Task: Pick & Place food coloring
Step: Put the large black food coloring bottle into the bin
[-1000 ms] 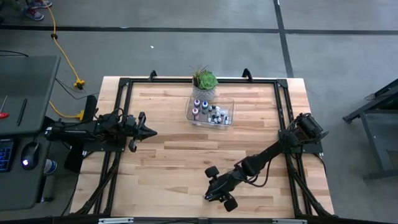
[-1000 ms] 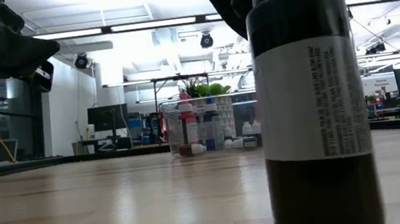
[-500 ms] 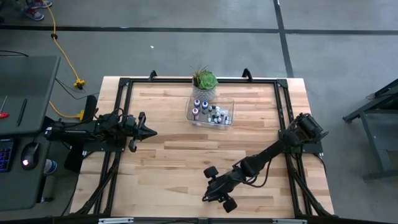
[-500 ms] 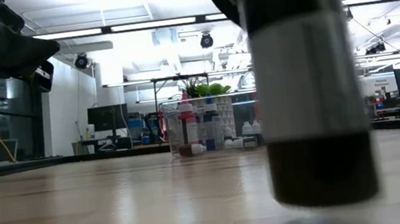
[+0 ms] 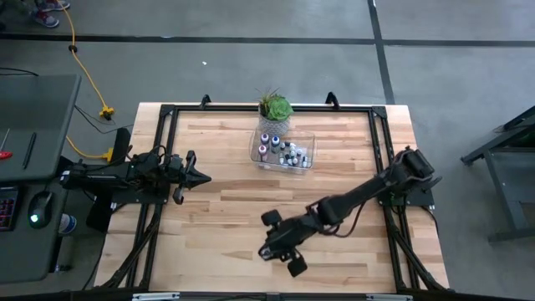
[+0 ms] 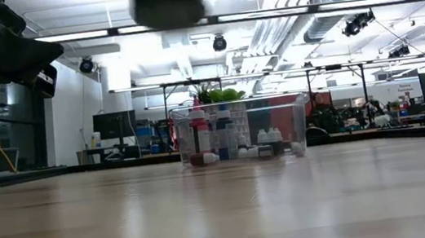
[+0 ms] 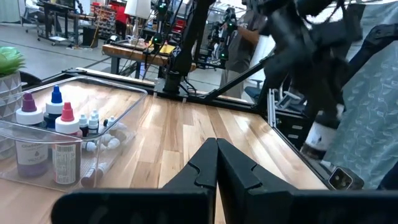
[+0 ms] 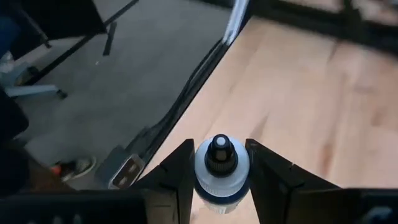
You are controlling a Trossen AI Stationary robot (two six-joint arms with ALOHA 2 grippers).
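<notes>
A dark food coloring bottle (image 8: 221, 167) with a white label and a white cap hangs above the table's near middle. Its base shows at the top of the low view (image 6: 168, 0), and it also shows in the left wrist view (image 7: 322, 133). My right gripper (image 5: 267, 248) is shut on it. Several more food coloring bottles (image 5: 284, 152) stand or lie in a clear tray (image 6: 300, 124) at the far middle. My left gripper (image 5: 201, 177) waits shut at the table's left side, above the wood. My right gripper pinches the bottle's upper body (image 8: 221, 186), just below the white cap (image 8: 219, 157), between its two fingers (image 8: 179, 169). The fingers slant downward from the table's right side. The bottle hangs upright, lifted clear of the table.
A small potted green plant (image 5: 275, 107) stands just behind the tray at the far edge. A black frame (image 5: 167, 113) runs along the table's sides. Bare wood (image 5: 226, 217) lies between the tray and the near edge.
My right gripper has risen and gone toward the table's left edge with the bottle. The bottle stood on the wood a second ago; it has been lifted clear and stays upright.
</notes>
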